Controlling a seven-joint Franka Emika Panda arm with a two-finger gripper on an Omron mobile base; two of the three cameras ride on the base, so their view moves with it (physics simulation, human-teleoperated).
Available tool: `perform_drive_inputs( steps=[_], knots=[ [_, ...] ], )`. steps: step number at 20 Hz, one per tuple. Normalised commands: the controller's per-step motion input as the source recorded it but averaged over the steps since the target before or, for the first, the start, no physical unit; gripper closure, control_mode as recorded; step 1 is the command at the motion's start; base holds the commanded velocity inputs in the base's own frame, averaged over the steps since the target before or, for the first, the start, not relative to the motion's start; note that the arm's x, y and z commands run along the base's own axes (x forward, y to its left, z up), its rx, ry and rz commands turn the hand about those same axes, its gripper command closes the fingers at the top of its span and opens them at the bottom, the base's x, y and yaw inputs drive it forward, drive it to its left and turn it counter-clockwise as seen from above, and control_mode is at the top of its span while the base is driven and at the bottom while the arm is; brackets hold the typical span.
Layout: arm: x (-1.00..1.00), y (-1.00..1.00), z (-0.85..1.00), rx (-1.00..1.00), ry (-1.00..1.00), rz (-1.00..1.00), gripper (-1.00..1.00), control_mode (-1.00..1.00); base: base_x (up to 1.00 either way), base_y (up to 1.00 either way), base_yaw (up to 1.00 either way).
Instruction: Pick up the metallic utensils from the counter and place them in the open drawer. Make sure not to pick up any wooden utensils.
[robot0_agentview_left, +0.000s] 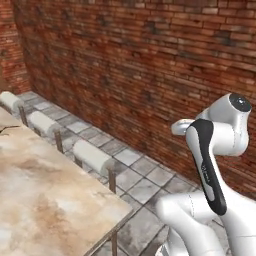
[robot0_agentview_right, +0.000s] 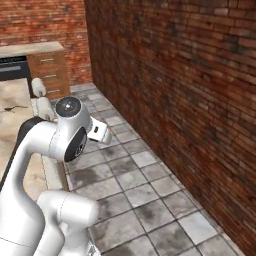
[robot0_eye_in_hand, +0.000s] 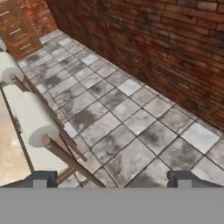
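Counter (robot0_agentview_left: 45, 200) sits left of my arm, marbled top bare where I see it; one thin dark piece (robot0_agentview_right: 14, 107) lies far off, too small to tell its axis. Nothing collected as far as I see. Gripper (robot0_eye_in_hand: 113, 178) spread wide, empty, over floor tiles (robot0_eye_in_hand: 131, 127) beside stools (robot0_eye_in_hand: 33, 116).

- One tabletop (robot0_agentview_left: 45, 200), marbled beige and brown.
- Three white padded stools (robot0_agentview_left: 92, 156) along its edge in the left base view; three in the hand view.
- One dark thin item (robot0_agentview_left: 9, 129) on the tabletop's far end; kind cannot be told.
- One wooden cabinet (robot0_agentview_right: 50, 70) by the far wall, three silver-handled drawer fronts counted.
- One dark appliance (robot0_agentview_right: 12, 67) beside that cabinet.
- One claw (robot0_eye_in_hand: 111, 178), two fingertips (robot0_eye_in_hand: 41, 179), set wide apart.
- Two brick walls (robot0_agentview_left: 150, 60) meeting at one corner.
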Motion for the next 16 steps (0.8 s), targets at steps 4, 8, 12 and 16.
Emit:
perform_drive_inputs(
  steps=[4, 8, 12, 16],
  knots=[
    [0.00, 0.00, 0.00, 0.00, 0.00, 0.00, -1.00, 1.00, 0.54, -1.00, 0.57],
    [0.00, 0.00, 0.00, 0.00, 0.00, 0.00, -1.00, 1.00, 0.53, -1.00, 0.55],
    [0.00, 0.00, 0.00, 0.00, 0.00, 0.00, -1.00, 1.00, 0.54, -1.00, 0.56],
    [0.00, 0.00, 0.00, 0.00, 0.00, 0.00, -1.00, 1.00, 0.68, -0.89, 0.61]
  ],
)
